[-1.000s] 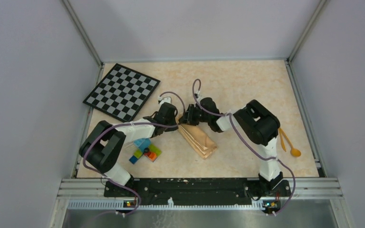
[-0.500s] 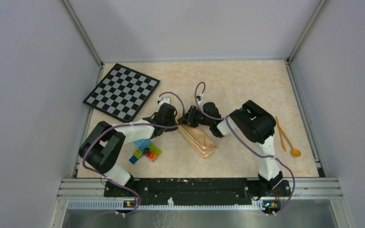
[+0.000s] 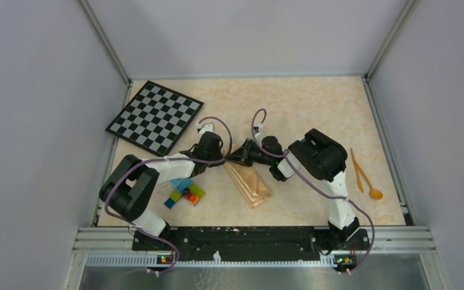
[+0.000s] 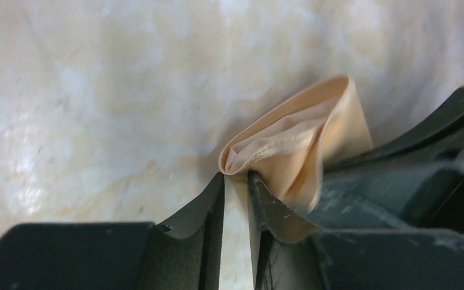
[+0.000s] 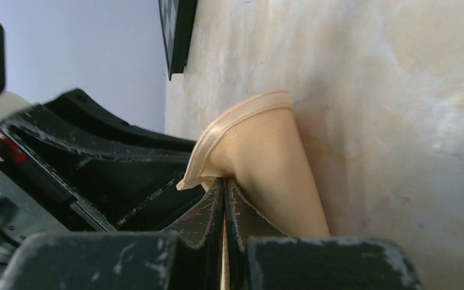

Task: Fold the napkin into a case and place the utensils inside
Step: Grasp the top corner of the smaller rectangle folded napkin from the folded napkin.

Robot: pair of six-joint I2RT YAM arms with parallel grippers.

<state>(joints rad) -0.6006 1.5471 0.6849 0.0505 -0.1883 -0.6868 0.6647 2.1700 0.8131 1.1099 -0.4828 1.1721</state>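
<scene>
item: peach-orange cloth napkin [image 3: 251, 184], folded into a long narrow strip, lying slantwise on the marbled table [image 3: 314, 109] in front of and between the two arms; its far end is raised off the surface and tented. handling: soft, light and limp, with no stiffness of its own; the stacked layers probably slide over each other and the folds may spring open if let go. best taken at the hemmed corners or along a folded edge, pinching all layers together, not at the slack middle. tools: left gripper [image 4: 235, 180], jaws drawn nearly together, appears to pinch the thick layered corner of the cloth at its tips. right gripper [image 5: 225, 184], jaws fully together with a thin fold of the cloth rising from between them. both meet at the same far end, tips almost touching. container: the case is this same folded strip, judged not finished; no open mouth can be made out, and nothing is seen inside it. contents due: two orange-yellow utensils, a spoon [image 3: 370, 186] and a slim straight piece [image 3: 356, 164] of a kind too small to tell, lying side by side on the table by the right edge, well apart from the cloth. also present: a checkerboard [image 3: 155, 116] at far left; a cluster of coloured toy bricks [image 3: 184, 192] near the left arm.
</scene>
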